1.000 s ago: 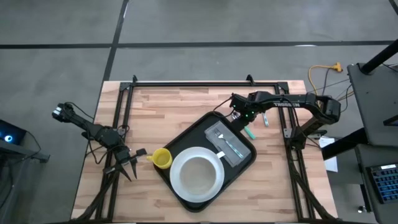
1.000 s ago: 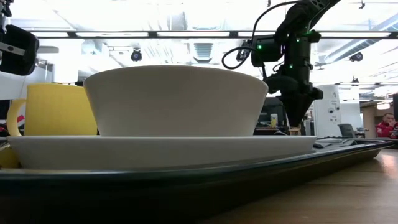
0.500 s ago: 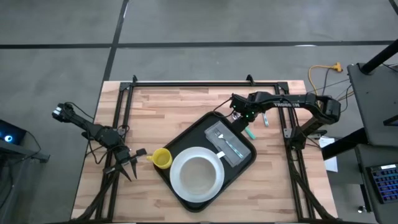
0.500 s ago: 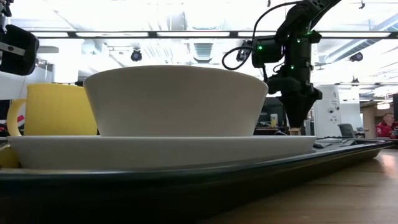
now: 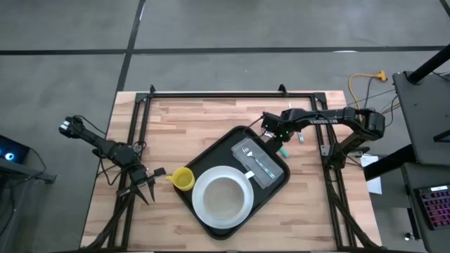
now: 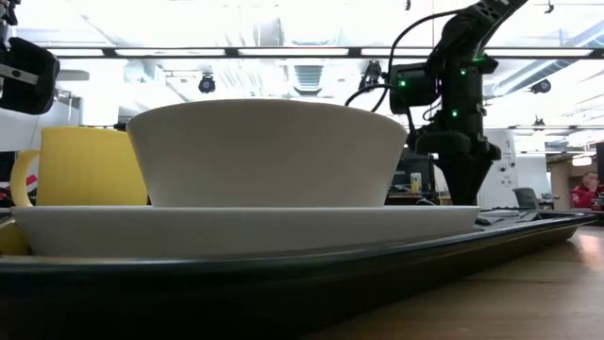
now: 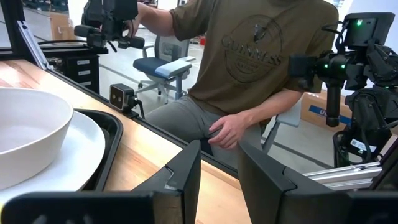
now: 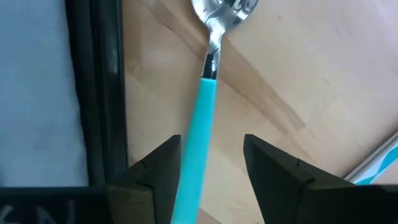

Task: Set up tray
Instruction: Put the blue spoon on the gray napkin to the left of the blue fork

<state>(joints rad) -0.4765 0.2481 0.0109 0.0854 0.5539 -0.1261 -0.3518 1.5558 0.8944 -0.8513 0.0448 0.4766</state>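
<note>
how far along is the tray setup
Done: plate and bowl, napkin with fork sit on the tray; yellow cup at its edge. In hand: right gripper, fingers open, over the teal-handled spoon on the table. Left: spoon onto tray.

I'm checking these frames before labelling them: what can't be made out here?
- Low view: the bowl and plate hide most of the tray and its contents.
- Right wrist view: the teal-handled spoon runs off the picture's edge between the right gripper fingers.
- High view: the cutlery on the napkin is too small to identify.
- Left wrist view: the picture's edge cuts off the seated person.
</note>
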